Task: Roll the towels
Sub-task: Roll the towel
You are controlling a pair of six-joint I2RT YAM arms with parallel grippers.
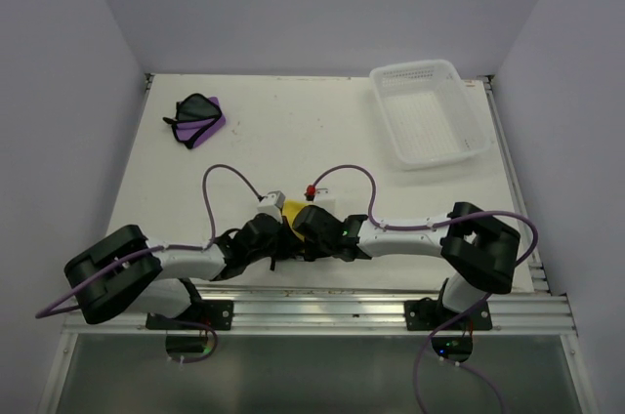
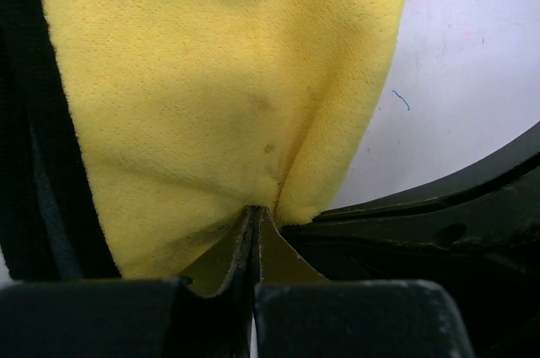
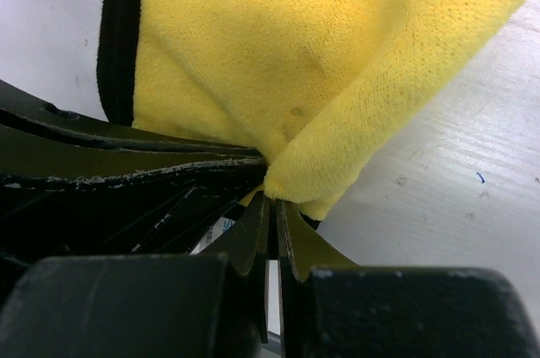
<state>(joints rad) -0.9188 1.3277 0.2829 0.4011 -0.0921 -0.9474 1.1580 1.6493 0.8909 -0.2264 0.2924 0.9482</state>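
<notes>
- The left gripper was clamped shut on a pinched fold of the yellow towel, the cloth fanning up and away from its fingertips.
- The right gripper was likewise closed tight on a fold of the same towel, right beside the left one. The two met over the near middle of the desk.
- The towel's black edging ran along the outer side of the cloth in both wrist views. From above, only a small yellow patch showed between the two wrists.
- Bare white surface lay ahead of both grippers and to either side.
- The purple towel lay crumpled at the far left, well apart from the arms, near the desk's left edge.
- A white perforated basket sat at the far right corner, also well apart.
- Purple cables looped above each forearm.
- Pale walls closed in the left, right and far sides of the desk, and a metal rail ran along its near edge.
</notes>
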